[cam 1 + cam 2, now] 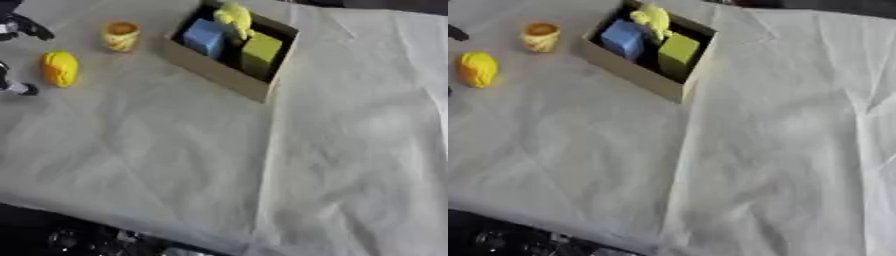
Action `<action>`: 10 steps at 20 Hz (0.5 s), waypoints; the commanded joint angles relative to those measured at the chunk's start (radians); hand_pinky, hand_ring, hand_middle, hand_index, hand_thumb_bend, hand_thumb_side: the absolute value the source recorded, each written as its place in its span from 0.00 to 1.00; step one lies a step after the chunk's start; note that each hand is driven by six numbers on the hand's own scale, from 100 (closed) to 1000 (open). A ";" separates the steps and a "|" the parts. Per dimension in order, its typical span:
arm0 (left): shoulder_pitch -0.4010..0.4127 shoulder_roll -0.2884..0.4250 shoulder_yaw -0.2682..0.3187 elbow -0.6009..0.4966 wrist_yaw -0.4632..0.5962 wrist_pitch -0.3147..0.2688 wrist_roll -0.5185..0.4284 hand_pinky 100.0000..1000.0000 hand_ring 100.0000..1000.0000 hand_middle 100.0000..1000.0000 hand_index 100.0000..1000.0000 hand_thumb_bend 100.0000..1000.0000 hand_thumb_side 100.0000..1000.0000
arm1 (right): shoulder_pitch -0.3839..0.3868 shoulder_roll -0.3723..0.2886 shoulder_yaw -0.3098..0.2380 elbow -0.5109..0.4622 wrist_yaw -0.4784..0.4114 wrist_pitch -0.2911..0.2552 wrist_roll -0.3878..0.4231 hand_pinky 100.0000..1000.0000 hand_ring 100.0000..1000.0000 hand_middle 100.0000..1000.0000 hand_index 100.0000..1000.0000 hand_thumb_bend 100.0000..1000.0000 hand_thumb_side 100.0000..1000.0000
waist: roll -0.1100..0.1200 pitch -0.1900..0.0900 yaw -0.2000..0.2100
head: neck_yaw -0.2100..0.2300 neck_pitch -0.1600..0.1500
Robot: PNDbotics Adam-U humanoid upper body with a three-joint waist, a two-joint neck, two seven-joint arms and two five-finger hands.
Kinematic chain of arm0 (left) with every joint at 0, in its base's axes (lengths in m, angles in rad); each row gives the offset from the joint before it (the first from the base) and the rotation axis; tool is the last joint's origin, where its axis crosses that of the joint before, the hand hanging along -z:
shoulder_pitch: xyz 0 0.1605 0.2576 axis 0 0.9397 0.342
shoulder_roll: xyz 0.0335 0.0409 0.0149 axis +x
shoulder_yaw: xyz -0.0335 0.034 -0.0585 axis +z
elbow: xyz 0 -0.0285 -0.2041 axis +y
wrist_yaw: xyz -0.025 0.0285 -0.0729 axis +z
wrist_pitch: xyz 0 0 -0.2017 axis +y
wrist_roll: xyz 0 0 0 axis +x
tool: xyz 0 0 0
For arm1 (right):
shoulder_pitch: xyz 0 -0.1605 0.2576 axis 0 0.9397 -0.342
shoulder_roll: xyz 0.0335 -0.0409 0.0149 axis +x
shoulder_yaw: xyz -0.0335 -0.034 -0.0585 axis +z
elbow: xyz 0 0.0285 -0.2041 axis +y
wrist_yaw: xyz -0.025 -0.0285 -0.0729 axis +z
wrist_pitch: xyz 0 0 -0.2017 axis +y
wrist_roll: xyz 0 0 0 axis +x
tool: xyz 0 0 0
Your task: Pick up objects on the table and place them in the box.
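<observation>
My left hand [19,30] at nine o'clock, fingers spread around yellow lump [59,68], not grasping | box [219,75] at twelve o'clock | risk: nudging lump off-edge; right hand unseen.

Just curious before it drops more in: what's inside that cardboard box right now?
Inside the box sit a blue block, a green block and a yellow lumpy thing at the back. The blocks and near wall hide the box floor.

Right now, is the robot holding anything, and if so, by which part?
Nothing is held. The left hand shows at the left edge with its fingers spread either side of the yellow lump, not touching it. The right hand is out of view.
</observation>
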 commanded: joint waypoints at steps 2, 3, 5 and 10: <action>-0.038 -0.021 0.012 0.067 -0.053 0.010 0.034 0.88 0.92 0.82 0.93 0.48 0.00 | -0.007 -0.014 -0.011 0.002 -0.010 0.002 -0.006 0.79 0.78 0.69 0.84 0.00 0.47 | 0.018 -0.028 -0.003 | 0.004 0.004; -0.044 -0.033 0.013 0.088 -0.063 0.009 0.041 0.88 0.92 0.82 0.92 0.47 0.00 | -0.005 -0.013 -0.012 0.003 -0.012 0.002 -0.007 0.79 0.78 0.69 0.84 0.00 0.48 | 0.018 -0.027 -0.004 | 0.004 0.004; -0.054 -0.053 0.015 0.125 -0.080 0.007 0.053 0.86 0.91 0.81 0.91 0.43 0.00 | -0.002 -0.013 -0.012 0.006 -0.014 0.003 -0.009 0.79 0.78 0.68 0.84 0.00 0.48 | 0.017 -0.025 -0.006 | 0.004 0.004; -0.066 -0.072 0.015 0.163 -0.121 0.010 0.084 0.83 0.88 0.79 0.89 0.36 0.00 | 0.006 -0.014 -0.015 0.013 -0.021 0.006 -0.014 0.79 0.78 0.68 0.84 0.00 0.48 | 0.018 -0.018 -0.008 | 0.001 0.004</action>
